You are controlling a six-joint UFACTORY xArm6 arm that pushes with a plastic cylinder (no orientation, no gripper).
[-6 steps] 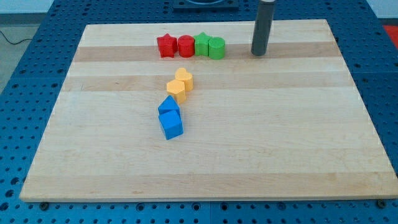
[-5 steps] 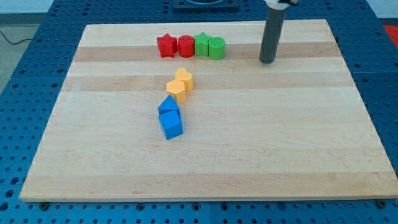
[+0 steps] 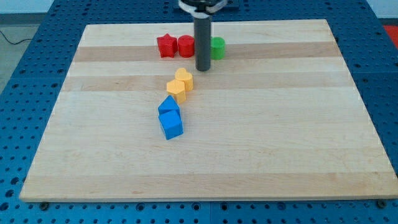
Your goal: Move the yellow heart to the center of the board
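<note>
While the dark rod stands upright near the view's top, my tip [image 3: 203,69] rests on the wooden worktop [image 3: 280,137] just to the upper right of the yellow heart [image 3: 184,79], close to it but with a thin strip of wood showing between them. No hand is fitted to the arm, so whether one is spread or pressed together cannot be told; the rod simply ends in its blunt lower end.

That heart sits a little left of the board's middle and somewhat toward the view's top. Touching it at its lower left is a yellow block [image 3: 176,89] with flat facets, perhaps a hexagon. Below that pair, two blue blocks lie against each other: a blue block [image 3: 168,105] with a peaked top and a blue cube [image 3: 171,124] under it.

Along the view's top runs a row: a red star [image 3: 165,45], a red cylinder [image 3: 186,45] beside it, then the rod hiding part of the row, and a green block [image 3: 217,46] peeking out on the rod's right.
</note>
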